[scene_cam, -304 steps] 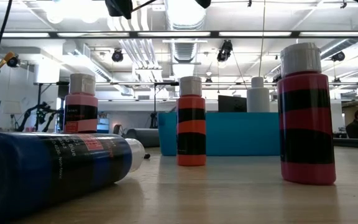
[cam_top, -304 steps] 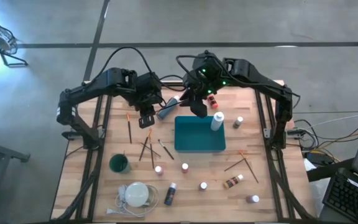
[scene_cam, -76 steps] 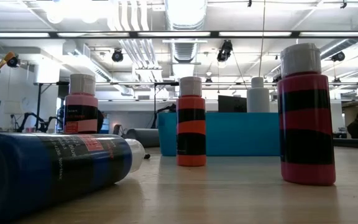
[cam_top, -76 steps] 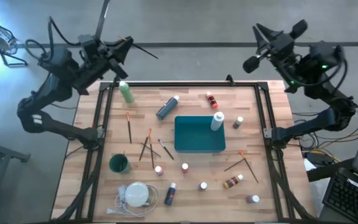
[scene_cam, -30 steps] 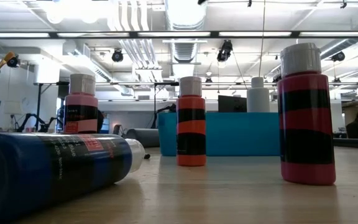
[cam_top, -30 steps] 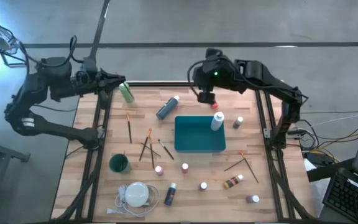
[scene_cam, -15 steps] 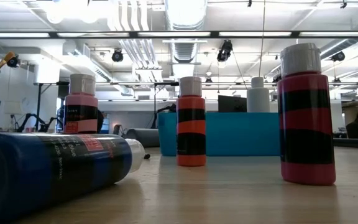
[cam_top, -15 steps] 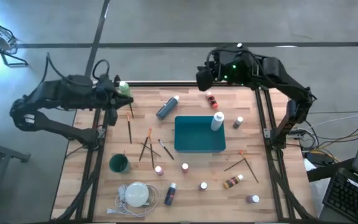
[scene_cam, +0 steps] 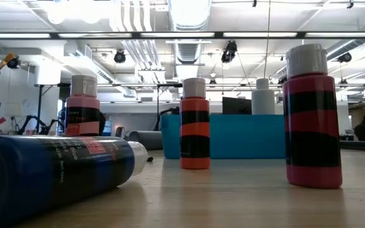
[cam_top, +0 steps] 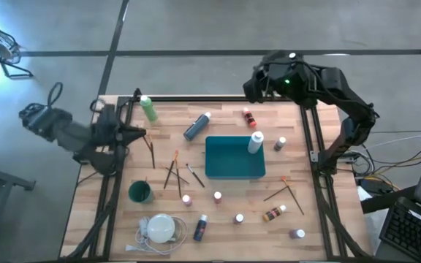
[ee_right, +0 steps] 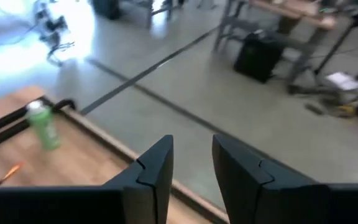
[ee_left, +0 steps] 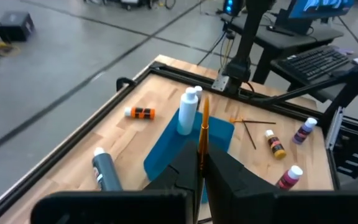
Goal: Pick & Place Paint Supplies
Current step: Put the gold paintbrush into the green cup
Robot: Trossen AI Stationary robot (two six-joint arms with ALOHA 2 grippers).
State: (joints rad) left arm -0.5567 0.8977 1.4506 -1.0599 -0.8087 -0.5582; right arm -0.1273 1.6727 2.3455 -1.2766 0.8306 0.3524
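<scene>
Paint supplies scattered over wooden slat table (cam_top: pixel 320 219): small white-capped bottles, thin brushes around teal rectangular tray (cam_top: pixel 234 158). Left gripper (ee_left: pixel 198 167) at table's left edge, jaws clamped on thin orange-handled brush (ee_left: pixel 201 134); brush tip points across table toward tray. Right gripper (ee_right: pixel 191 163) raised over far edge near right corner, jaws parted, nothing between them. Green bottle (cam_top: pixel 148 109) stands at far left corner; tall white bottle (cam_top: pixel 255 142) stands at tray's right rim.

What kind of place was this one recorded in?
Probably a robotics lab or workshop: bare ceiling ducts and strip lights, a concrete floor, and a computer keyboard on a desk beside the wooden table.
</scene>
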